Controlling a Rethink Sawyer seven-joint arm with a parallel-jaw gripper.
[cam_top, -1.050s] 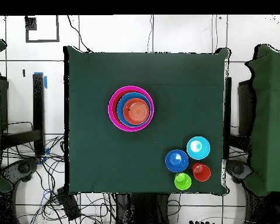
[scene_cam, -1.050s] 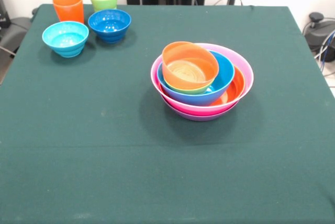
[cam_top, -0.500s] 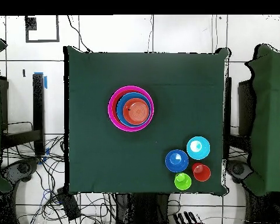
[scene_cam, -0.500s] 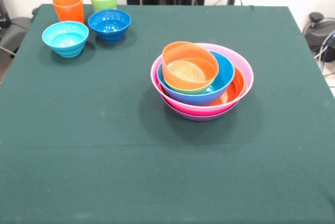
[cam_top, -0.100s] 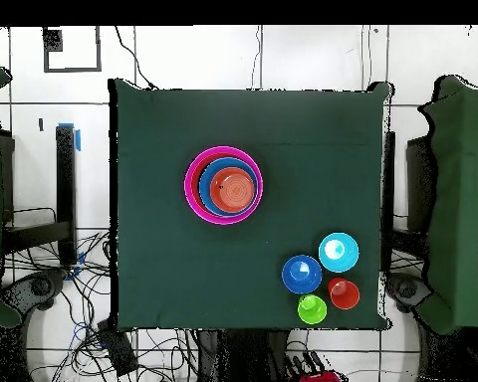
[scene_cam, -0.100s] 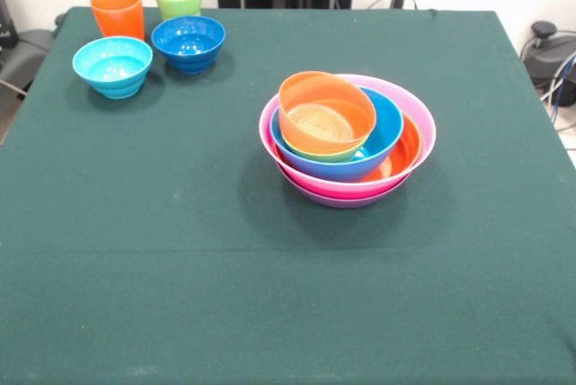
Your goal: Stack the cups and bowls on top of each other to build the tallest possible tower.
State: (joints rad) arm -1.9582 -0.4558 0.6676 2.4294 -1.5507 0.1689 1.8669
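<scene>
Tower (scene_cam, -0.100s: pixel 347 138): lime bowl (scene_cam, -0.100s: pixel 335 156) mostly hidden under tilted orange bowl (scene_cam, -0.100s: pixel 326 114).

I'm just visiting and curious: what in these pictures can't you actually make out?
- Tower: the purple bowl at its base shows only a sliver in the front view; the pink bowl covers it.
- Lime green bowl: only a rim edge, under the small orange bowl.
- Gripper: cut by the overhead view's bottom edge; too small to read.
</scene>
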